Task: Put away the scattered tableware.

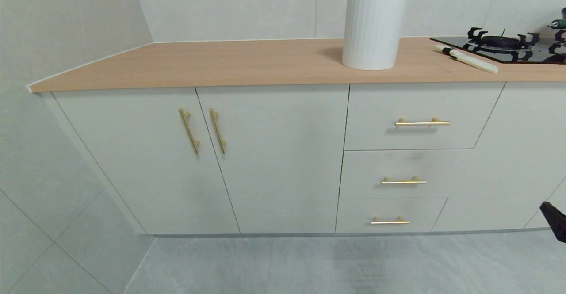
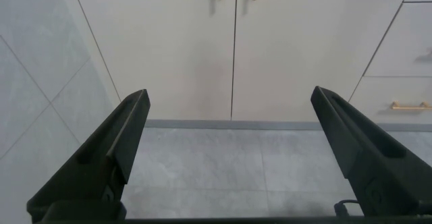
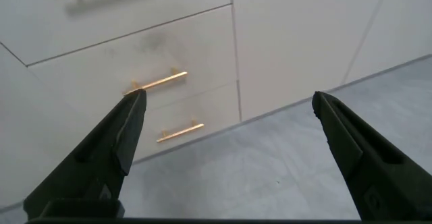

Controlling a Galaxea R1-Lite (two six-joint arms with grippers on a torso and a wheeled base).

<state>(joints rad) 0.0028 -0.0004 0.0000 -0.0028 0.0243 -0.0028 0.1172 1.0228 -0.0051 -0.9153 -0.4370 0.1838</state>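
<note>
While both jaws gape low, knife [image 1: 466, 58] lies on countertop [image 1: 221, 64].

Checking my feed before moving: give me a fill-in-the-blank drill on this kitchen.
The drawers number ____ in the stack.
The knife lies on the ____ beside the hob.
The left claw and right claw are both ____.
The white canister stands ____.
Missing: three; countertop; open; upright.
</note>
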